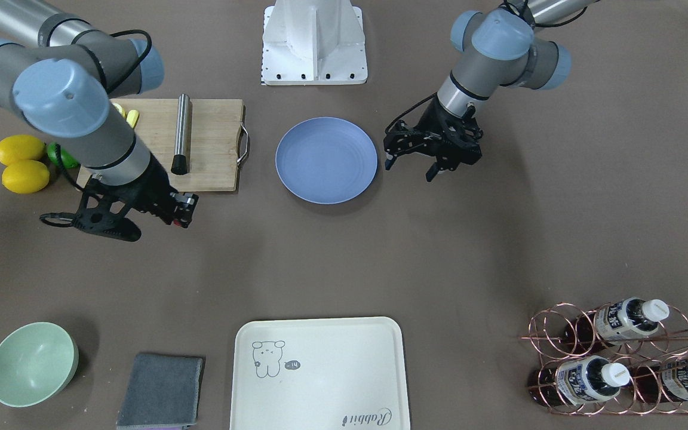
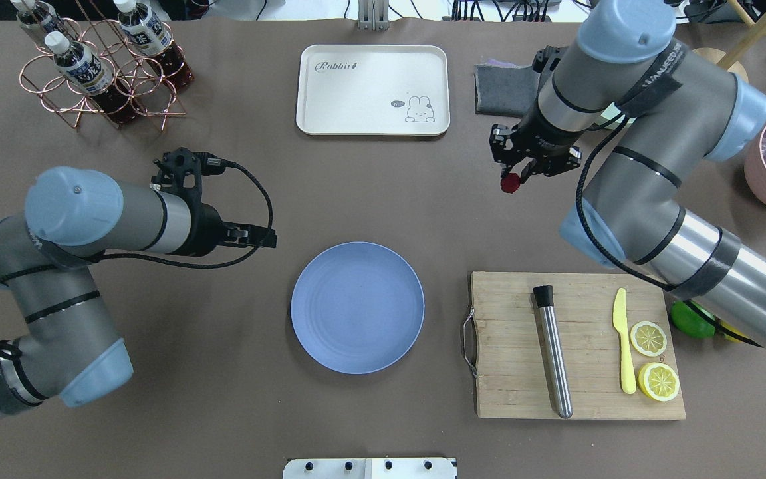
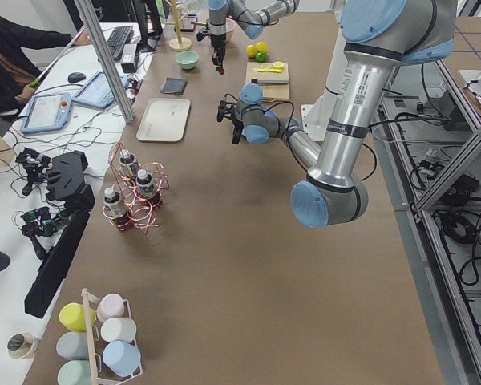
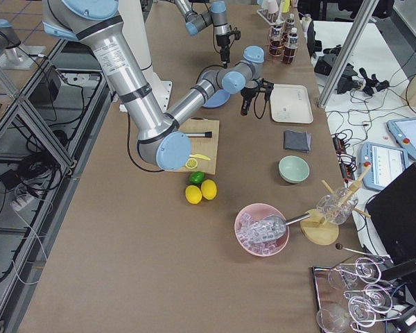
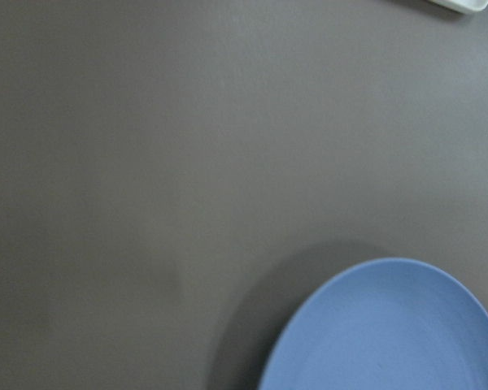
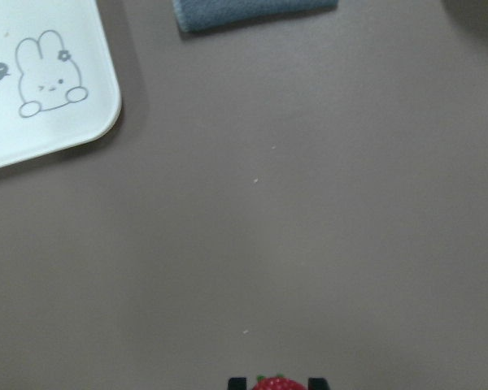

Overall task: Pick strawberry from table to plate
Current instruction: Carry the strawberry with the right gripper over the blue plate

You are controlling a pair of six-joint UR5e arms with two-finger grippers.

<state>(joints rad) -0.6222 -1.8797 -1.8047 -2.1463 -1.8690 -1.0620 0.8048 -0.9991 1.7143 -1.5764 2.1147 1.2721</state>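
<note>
The strawberry [image 2: 509,184] is a small dark-red berry pinched between the fingertips of my right gripper [image 2: 516,178], which is shut on it and holds it above the table [image 2: 383,193], right of the plate and towards the far side. In the right wrist view the berry [image 6: 278,383] peeks in at the bottom edge between the two black fingertips [image 6: 237,382]. The round periwinkle-blue plate [image 2: 357,307] lies empty at the table's middle. My left gripper [image 1: 409,167] hovers beside the plate [image 1: 326,160], open and holding nothing. The left wrist view shows only part of the plate, a corner of the tray and bare table.
A wooden cutting board [image 2: 509,399] carries a metal rod [image 2: 552,352], a yellow knife [image 2: 624,346] and two lemon slices [image 2: 649,338]. A cream tray [image 2: 373,90], grey cloth [image 2: 504,90] and bottle rack [image 2: 100,73] line the far side. Mint bowl [image 1: 32,363], lemons [image 1: 21,162] and lime [image 1: 60,155] sit at the right arm's end.
</note>
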